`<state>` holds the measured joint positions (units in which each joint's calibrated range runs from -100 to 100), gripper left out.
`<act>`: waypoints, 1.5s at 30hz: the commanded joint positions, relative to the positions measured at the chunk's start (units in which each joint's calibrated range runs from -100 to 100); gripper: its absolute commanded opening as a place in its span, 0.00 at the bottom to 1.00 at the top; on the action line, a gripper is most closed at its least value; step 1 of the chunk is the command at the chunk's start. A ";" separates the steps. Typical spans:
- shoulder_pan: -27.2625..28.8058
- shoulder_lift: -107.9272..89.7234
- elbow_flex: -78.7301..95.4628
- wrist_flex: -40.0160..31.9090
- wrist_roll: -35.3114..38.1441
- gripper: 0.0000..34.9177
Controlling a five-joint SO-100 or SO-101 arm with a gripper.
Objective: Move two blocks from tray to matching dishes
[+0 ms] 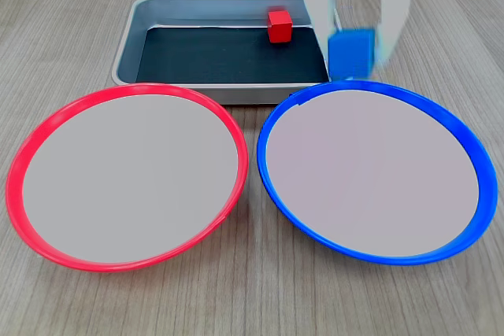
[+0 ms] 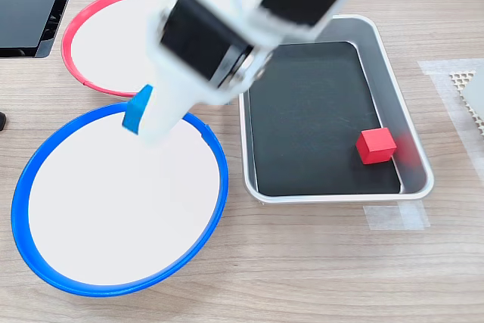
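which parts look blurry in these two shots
In the first exterior view the claw and blue block are smeared by motion, while the red block stays sharp; in the second exterior view the arm is a soft blur, the tray crisp.

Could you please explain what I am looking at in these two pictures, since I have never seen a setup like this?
It is a small white robot arm working on a wooden table. Two fixed cameras watch it: the first exterior view looks across the plates towards the arm, and the second exterior view looks down from above. On the table are a red-rimmed plate, a blue-rimmed plate and a metal tray. A red block still sits in the tray. The arm's gripper, blurred by motion, holds a blue block in its fingers, at the blue plate's edge nearest the tray. Both plates are empty.
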<state>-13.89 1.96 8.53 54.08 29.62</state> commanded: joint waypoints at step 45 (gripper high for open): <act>2.65 -25.63 45.95 13.90 18.95 0.45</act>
<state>-10.80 -24.13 54.26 69.33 48.47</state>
